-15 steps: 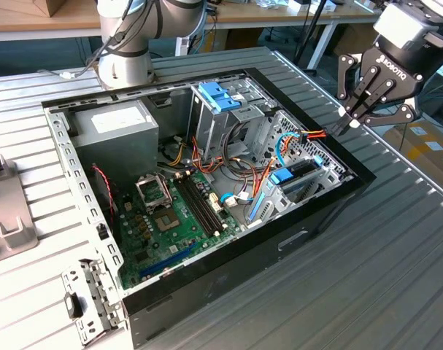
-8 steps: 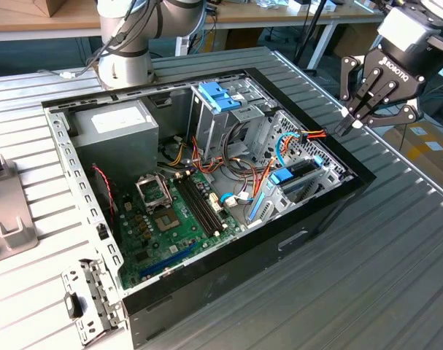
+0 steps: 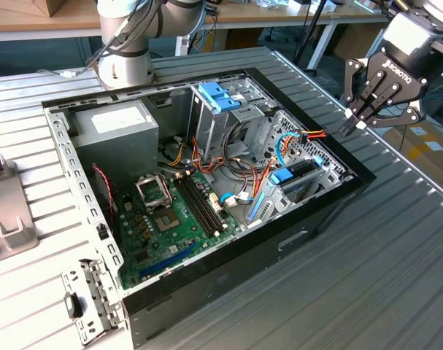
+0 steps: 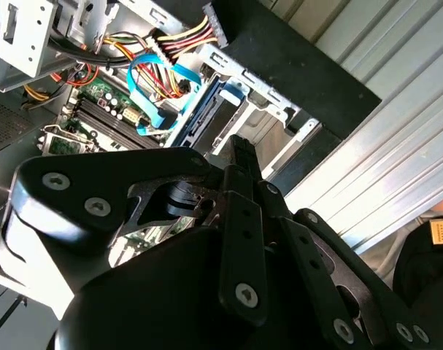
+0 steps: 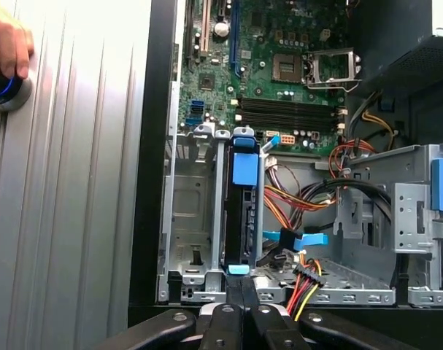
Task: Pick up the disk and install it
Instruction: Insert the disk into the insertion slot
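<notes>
The disk (image 5: 240, 219) stands on edge in a slot of the metal drive bay at the case's front corner, with a blue plastic piece (image 5: 245, 168) on its side. In the exterior view the disk (image 3: 298, 177) sits by the case wall at the exterior view's right. My gripper (image 3: 355, 128) hangs above and just outside that wall, shut, with nothing between its fingers. The fingertips (image 5: 233, 290) press together just over the disk's end in the first wrist view. In the second wrist view the disk (image 4: 197, 121) shows beyond the gripper (image 4: 240, 149).
The open computer case (image 3: 228, 251) lies on a ribbed metal table (image 3: 382, 277). Inside are the motherboard (image 3: 174, 219), a grey power supply (image 3: 115, 131), a cage with blue handles (image 3: 220, 98) and loose cables (image 5: 294, 200). A person's hand (image 5: 6, 40) rests on a round button on the table.
</notes>
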Controlling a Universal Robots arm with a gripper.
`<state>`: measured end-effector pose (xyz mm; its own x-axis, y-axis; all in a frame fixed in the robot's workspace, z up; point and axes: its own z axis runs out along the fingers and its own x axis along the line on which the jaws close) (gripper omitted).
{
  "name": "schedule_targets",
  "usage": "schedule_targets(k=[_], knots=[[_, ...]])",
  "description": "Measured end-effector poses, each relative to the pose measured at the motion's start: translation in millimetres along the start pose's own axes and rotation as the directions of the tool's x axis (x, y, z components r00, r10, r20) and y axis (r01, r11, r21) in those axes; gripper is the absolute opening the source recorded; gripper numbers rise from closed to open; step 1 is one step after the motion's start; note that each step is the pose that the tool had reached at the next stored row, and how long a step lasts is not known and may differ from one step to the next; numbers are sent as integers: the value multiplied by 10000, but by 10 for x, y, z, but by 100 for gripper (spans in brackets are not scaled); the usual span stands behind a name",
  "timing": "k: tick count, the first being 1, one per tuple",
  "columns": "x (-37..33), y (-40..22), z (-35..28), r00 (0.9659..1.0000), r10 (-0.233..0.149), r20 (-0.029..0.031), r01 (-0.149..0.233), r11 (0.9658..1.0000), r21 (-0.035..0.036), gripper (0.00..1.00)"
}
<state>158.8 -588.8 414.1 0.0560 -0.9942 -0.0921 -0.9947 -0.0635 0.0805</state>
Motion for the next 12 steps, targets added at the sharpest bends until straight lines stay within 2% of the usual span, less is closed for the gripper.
schedule_targets(k=[12], knots=[[15,-202,60,10000,-41,-1,41,10000,-53,11]])
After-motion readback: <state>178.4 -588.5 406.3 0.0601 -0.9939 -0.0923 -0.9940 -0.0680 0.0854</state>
